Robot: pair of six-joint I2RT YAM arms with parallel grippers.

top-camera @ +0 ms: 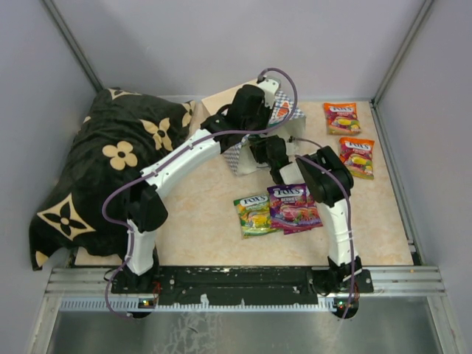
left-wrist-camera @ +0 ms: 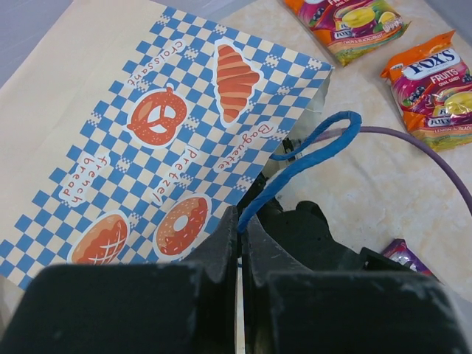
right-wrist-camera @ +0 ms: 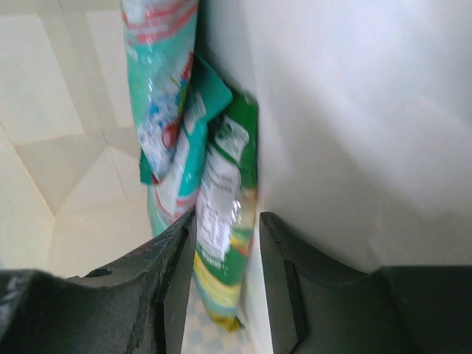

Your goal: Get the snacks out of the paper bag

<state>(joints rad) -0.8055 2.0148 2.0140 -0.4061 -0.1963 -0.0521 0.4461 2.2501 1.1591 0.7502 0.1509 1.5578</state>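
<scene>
your left tool (left-wrist-camera: 240, 221) is pinched together on the thin blue cord handle (left-wrist-camera: 317, 151) of the paper bag (left-wrist-camera: 147, 147), whose checkered face with the pretzel and croissant stickers lies open to that wrist camera. the bag sits at the far middle of the desk (top-camera: 199, 214), just beside the black flowered cushion (top-camera: 118, 162), and your two arms cover most of it from above.

your right tool (right-wrist-camera: 227, 221) is inside the bag with its fingers apart, one on each side of a green packet (right-wrist-camera: 228, 169) that stands on edge against the pale paper wall (a sliver of gap shows by the right finger). teal packets (right-wrist-camera: 158, 74) lean just beside it.

five snacks already lie out on the desk: two orange packets (top-camera: 341, 118) to the far right, and a green one (top-camera: 254, 214) touching two overlapping purple ones (top-camera: 293, 208) near the right arm.
</scene>
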